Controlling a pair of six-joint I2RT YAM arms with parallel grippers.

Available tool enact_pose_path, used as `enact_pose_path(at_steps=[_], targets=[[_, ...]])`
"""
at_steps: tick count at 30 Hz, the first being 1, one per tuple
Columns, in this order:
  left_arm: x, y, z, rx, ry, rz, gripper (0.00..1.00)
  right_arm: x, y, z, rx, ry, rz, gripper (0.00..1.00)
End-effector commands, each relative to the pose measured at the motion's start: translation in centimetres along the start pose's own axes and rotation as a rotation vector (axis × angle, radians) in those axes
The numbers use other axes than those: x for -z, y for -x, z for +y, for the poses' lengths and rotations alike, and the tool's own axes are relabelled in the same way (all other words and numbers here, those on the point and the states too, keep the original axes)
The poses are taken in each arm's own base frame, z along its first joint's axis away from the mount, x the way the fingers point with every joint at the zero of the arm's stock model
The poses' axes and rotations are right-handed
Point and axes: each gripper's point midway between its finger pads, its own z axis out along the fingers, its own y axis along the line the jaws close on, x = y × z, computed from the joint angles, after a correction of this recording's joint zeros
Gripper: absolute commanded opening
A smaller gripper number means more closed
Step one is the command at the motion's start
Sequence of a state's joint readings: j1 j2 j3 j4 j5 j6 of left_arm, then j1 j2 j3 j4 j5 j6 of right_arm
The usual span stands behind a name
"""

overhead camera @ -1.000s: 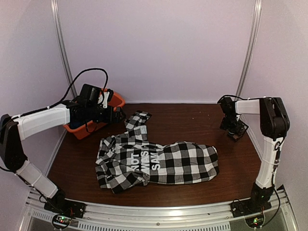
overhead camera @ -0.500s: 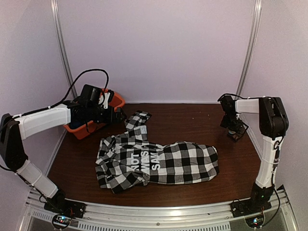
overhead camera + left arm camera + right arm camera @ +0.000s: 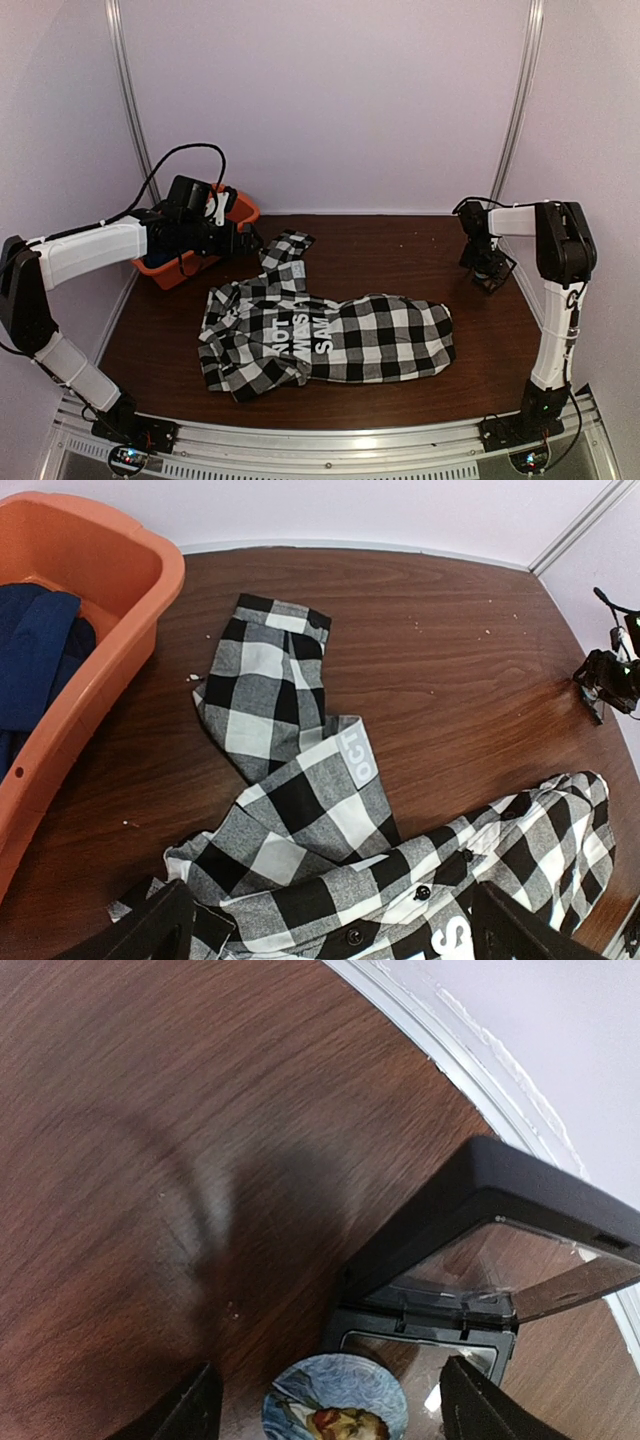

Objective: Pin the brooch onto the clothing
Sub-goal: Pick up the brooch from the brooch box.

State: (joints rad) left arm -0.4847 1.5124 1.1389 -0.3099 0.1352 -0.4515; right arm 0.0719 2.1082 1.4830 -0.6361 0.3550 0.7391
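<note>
On the left, our worry is the orange bin [image 3: 110, 670] with the navy garment [image 3: 35, 650] in it: it sits just beside the checked shirt's [image 3: 330, 335] outflung sleeve, so a grab aimed too far left could catch the wrong cloth or the bin's wall. In the middle of the table [image 3: 400, 250] the shirt lies rumpled and doubled over itself, with its lettered panel [image 3: 305, 340] partly folded. We judge that a pin driven there might pass through two layers, or the loose fabric might bunch and drag instead of taking the point. On the right, the brooch [image 3: 340, 1412] is a small round painted disc with a smooth face, lying at the foot of an open black case [image 3: 500, 1220], seemingly on its clear lower half. It is near the right wall and well apart from the shirt. If the fingers meet it off-centre it could tip or skid away, and the raised lid just behind it could be knocked, shoving the light case along. As for pose, the left arm stretches from its base out over the bin's near side. The left gripper [image 3: 332, 920] is spread wide and empty, hovering above the sleeve and collar. The right arm stands tall and folds sharply inward at the elbow, its wrist pointing down at the case. The right gripper [image 3: 332, 1392] straddles the brooch with its fingers apart, a gap showing on each side, so we see nothing gripped.
</note>
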Motion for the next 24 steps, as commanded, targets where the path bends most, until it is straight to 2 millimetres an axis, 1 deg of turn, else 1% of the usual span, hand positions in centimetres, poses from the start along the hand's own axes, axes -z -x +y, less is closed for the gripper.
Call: enact_pose_path(at_steps=[1,16,20,23,24], targets=[[-0.53,0.01,-0.31,0.001,-0.017,-0.01,0.98,-0.3,0.38,-0.09,-0.003,-0.005,0.002,0.75],[-0.51,0.0,-0.39,0.002,-0.021,-0.009,0.98,-0.6,0.04,-0.13,-0.001,0.005,0.011,0.61],[-0.53,-0.01,-0.37,0.002,-0.02,-0.009,0.98,-0.55,0.13,-0.14,-0.003,0.009,0.009,0.56],[-0.52,0.01,-0.4,0.002,-0.021,-0.009,0.98,-0.41,0.16,-0.04,-0.005,0.016,0.009,0.49],[-0.52,0.0,-0.39,0.002,-0.021,-0.009,0.98,-0.39,0.2,-0.05,-0.005,0.018,0.008,0.48]])
